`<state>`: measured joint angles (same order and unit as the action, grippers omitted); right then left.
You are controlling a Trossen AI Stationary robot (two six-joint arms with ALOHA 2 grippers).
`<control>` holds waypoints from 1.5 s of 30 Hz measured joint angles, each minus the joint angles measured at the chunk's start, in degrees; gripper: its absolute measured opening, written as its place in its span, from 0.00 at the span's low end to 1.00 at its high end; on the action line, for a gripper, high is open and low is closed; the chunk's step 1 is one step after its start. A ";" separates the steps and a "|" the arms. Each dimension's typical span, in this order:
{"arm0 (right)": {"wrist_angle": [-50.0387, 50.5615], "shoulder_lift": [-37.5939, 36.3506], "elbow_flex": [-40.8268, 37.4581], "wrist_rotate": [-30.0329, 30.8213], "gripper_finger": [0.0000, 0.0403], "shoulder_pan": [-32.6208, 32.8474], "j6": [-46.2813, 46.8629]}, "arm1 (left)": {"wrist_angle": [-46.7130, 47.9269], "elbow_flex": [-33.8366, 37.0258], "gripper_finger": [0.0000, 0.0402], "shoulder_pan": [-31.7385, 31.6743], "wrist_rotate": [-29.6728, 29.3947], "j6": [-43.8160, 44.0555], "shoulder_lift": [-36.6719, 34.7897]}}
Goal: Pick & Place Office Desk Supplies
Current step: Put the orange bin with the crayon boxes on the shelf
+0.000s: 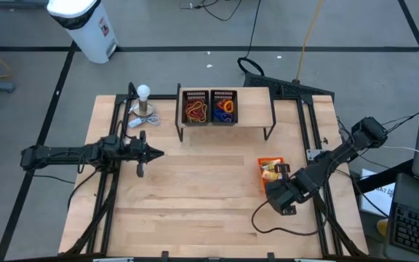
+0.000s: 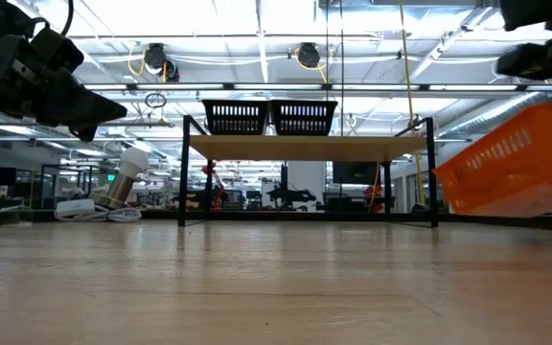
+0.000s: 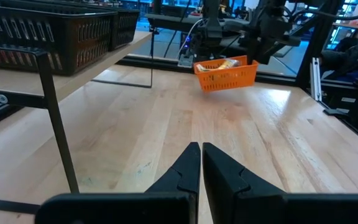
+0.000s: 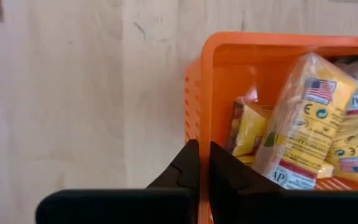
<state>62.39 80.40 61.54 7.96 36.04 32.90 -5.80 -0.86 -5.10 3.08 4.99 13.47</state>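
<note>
An orange basket (image 1: 270,172) with yellow packets (image 4: 303,124) in it hangs above the table's right half, and my right gripper (image 4: 199,163) is shut on it. In the low view the orange basket (image 2: 520,163) is tilted and clear of the tabletop. Two black baskets (image 1: 209,108) holding coloured elastic loops (image 1: 195,111) stand on a low shelf at the far middle. My left gripper (image 1: 156,153) is shut and empty, held level above the table's left half, pointing toward the right edge. My right gripper grips the rim of one upright wall (image 4: 197,118) of the orange basket, one finger outside the wall and one inside. The fingers come from above, pointing down. The basket is lifted clear of the table and hangs tilted below them.
The low shelf (image 1: 228,126) on thin black legs spans the far middle. A white ball-topped stand (image 1: 144,102) sits at the far left. Bare wood (image 1: 195,204) stretches across the table's middle and near side. Cables trail by the right arm's base (image 1: 268,218).
</note>
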 joint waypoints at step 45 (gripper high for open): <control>27.71 10.95 41.18 11.52 0.00 -25.93 -31.48 | 0.08 0.00 0.05 0.00 -0.02 -1.44 0.01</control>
<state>90.10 91.35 102.72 19.49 10.11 1.42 -5.72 -0.86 -5.10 3.06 3.56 13.48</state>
